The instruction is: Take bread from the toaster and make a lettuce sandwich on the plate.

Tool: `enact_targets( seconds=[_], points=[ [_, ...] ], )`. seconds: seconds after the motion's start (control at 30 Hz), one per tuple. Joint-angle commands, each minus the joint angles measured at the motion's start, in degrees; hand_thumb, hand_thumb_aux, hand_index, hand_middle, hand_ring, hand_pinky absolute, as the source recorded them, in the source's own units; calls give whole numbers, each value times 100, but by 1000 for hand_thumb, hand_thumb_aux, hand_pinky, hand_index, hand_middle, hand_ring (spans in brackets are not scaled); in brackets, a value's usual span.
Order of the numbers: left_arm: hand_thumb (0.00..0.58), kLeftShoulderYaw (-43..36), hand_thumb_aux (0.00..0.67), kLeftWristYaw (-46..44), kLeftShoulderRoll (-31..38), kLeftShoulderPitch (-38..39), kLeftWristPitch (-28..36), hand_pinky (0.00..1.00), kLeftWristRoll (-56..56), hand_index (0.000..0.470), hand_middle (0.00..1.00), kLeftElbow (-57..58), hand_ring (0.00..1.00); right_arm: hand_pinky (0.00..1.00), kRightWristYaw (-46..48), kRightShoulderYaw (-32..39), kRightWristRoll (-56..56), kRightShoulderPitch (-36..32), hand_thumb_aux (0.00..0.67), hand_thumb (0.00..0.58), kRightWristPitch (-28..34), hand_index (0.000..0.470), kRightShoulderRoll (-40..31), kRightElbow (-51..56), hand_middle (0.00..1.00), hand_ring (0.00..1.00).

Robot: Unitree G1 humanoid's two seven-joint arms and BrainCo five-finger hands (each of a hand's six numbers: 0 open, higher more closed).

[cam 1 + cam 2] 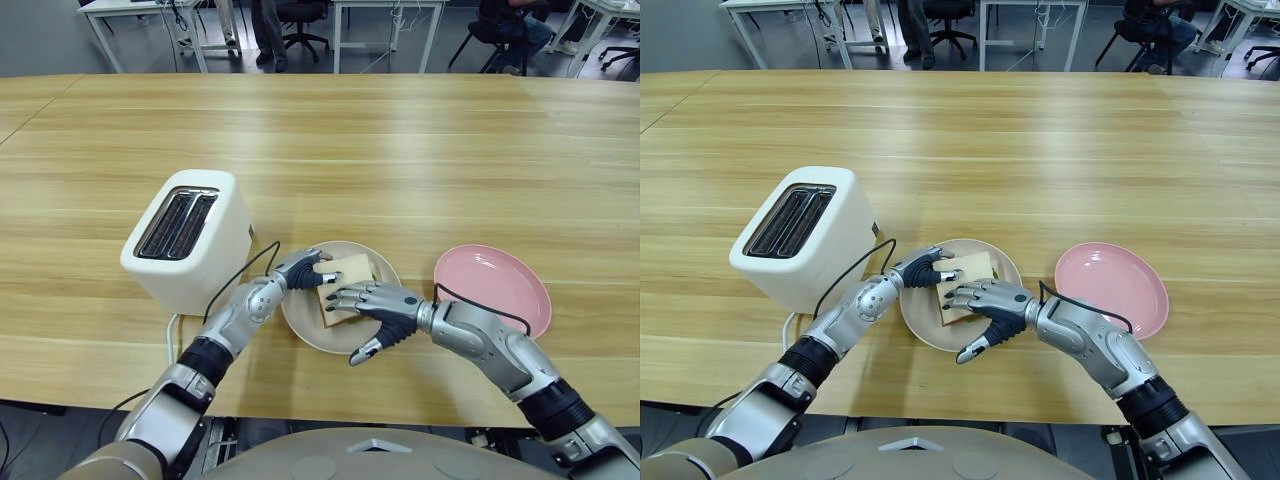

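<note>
Looking down, we saw the wooden table [400, 150] carrying the white toaster [205, 262], its slots too dark to read. To its right came the pink plate [500, 285] and, between the two, the beige plate [310, 335]. There the left hand [300, 270] had fingers closed on the left edge of the bread [352, 270], while the right hand [385, 308] lay spread across it, hiding its lower part and anything beneath.

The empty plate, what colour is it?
The empty round plate is pink, best in left eye view.
</note>
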Motion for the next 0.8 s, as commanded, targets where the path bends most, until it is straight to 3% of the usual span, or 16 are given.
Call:
enact_targets(
  seconds=[0.03, 0.23, 0.37, 0.43, 0.47, 0.5, 0.57, 0.67, 0.7, 0.73, 0.77, 0.8],
  points=[
    [0, -231, 0, 638, 44, -108, -128, 1000, 572, 0, 1000, -136, 1000, 0, 795, 408, 46, -26, 0, 0, 548, 0, 31, 660, 0, 0],
    [0, 267, 0, 1615, 340, -219, 131, 1000, 1002, 0, 1000, -1037, 1000, 0, 1569, 620, 509, -82, 0, 0, 983, 0, 47, 719, 0, 0],
    [0, 1002, 0, 1924, 533, -125, 356, 988, 824, 0, 988, -2055, 988, 0, 1857, 638, 756, -108, 0, 0, 1175, 0, -27, 710, 0, 0],
    [0, 1357, 0, 1913, 595, -31, 409, 808, 627, 0, 808, -2557, 808, 0, 1952, 604, 926, -91, 0, 0, 1263, 0, -55, 653, 0, 0],
    [0, 1514, 0, 1864, 630, 28, 432, 518, 540, 0, 518, -2810, 518, 0, 2002, 576, 1027, -75, 0, 0, 1324, 0, -64, 594, 0, 0],
    [0, 1688, 0, 1793, 661, 101, 459, 314, 420, 0, 314, -3080, 314, 0, 2058, 548, 1125, -60, 0, 0, 1389, 0, -88, 516, 0, 0],
    [0, 1957, 0, 1684, 716, 237, 500, 137, 258, 0, 137, -3516, 137, 0, 2103, 504, 1266, -46, 0, 0, 1484, 0, -140, 398, 0, 0],
    [0, 2417, 0, 1464, 712, 464, 554, 0, -268, 0, 0, -4209, 0, 0, 2084, 332, 1613, -18, 0, 0, 1587, 0, -164, 195, 0, 0],
    [0, 2574, 0, 1346, 684, 544, 580, 0, -555, 0, 0, -4455, 0, 0, 2022, 178, 1851, -20, 0, 0, 1728, 0, -76, 86, 0, 0],
    [66, 2728, 39, 1171, 651, 645, 628, 0, -932, 27, 0, -4730, 0, 0, 1930, -31, 2158, -51, 0, 0, 1912, 0, 62, -50, 0, 0],
    [66, 2851, 39, 1018, 623, 745, 625, 0, -1315, 27, 0, -4976, 0, 0, 1805, -259, 2452, -103, 0, 0, 2047, 0, 204, -171, 0, 0],
    [580, 2961, 670, 807, 593, 876, 649, 345, -1805, 460, 345, -5236, 345, 0, 1633, -564, 2813, -191, 491, 539, 2306, 337, 414, -304, 0, 0]
  ],
)
